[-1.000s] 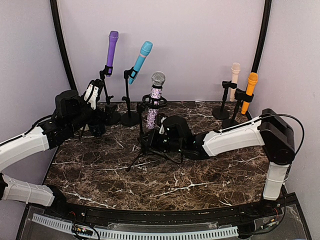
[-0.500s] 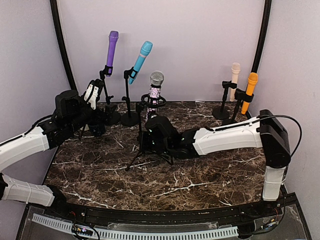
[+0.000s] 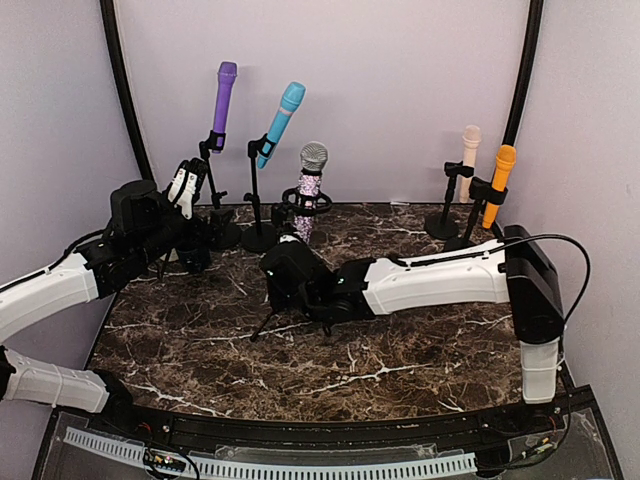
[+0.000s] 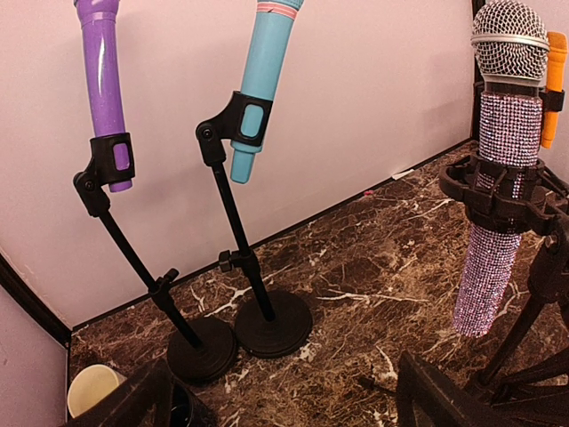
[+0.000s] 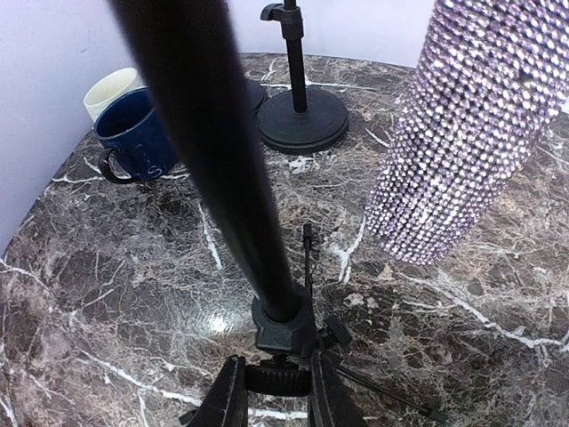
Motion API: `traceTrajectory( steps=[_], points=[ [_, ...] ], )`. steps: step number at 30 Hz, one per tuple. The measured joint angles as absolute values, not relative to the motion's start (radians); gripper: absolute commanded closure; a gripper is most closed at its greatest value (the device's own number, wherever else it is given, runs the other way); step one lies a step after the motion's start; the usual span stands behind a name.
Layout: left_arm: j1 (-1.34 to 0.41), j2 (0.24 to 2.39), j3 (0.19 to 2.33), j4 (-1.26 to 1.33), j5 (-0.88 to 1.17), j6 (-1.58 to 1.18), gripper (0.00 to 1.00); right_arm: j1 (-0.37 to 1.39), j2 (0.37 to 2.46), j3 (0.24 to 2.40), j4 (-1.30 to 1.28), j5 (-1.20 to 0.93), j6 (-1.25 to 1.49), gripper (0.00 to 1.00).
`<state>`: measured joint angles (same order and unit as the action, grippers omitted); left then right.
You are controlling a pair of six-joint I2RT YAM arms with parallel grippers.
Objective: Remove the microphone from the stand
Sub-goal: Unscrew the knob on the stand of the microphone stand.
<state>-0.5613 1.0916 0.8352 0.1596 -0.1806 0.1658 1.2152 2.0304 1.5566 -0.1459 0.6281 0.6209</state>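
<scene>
Back left: purple plastic microphone (image 3: 224, 95), sky-blue plastic microphone (image 3: 283, 118), side by side.
Back right: beige microphone (image 3: 470, 160) beside orange microphone (image 3: 499, 180).
Left edge: navy ceramic mug (image 5: 142, 147) beside cream cup (image 5: 111, 89).

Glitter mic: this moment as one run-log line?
mic: in stand | right pincer: shut on stand base | left pincer: open, empty | step: mic not yet removed

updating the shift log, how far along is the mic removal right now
Nothing is finished: the rhinestone microphone sits in the clip of its tripod stand. In hand: the right gripper is closed on the stand's lower hub, seemingly bracing it. The left gripper is open and empty. Left to do: grip the microphone and lift it out.
</scene>
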Motion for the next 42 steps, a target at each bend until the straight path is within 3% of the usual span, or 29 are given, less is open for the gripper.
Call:
traceTrajectory(
  steps=[30,32,37,42],
  points=[
    [-0.566,1.092,0.835,0.160,-0.181,0.166,0.11,1.308,2.211,1.777,-0.302,1.026,0.027,0.95],
    [-0.566,1.092,0.835,0.160,-0.181,0.166,0.11,1.308,2.212,1.777,-0.297,1.029,-0.017,0.84],
    [-0.566,1.092,0.835,0.160,-0.181,0.166,0.11,1.309,2.212,1.769,-0.268,1.006,-0.064,0.44],
    [-0.566,1.092,0.835,0.160,-0.181,0.166,0.11,1.319,2.159,1.680,-0.222,0.918,-0.044,0.29]
  ],
)
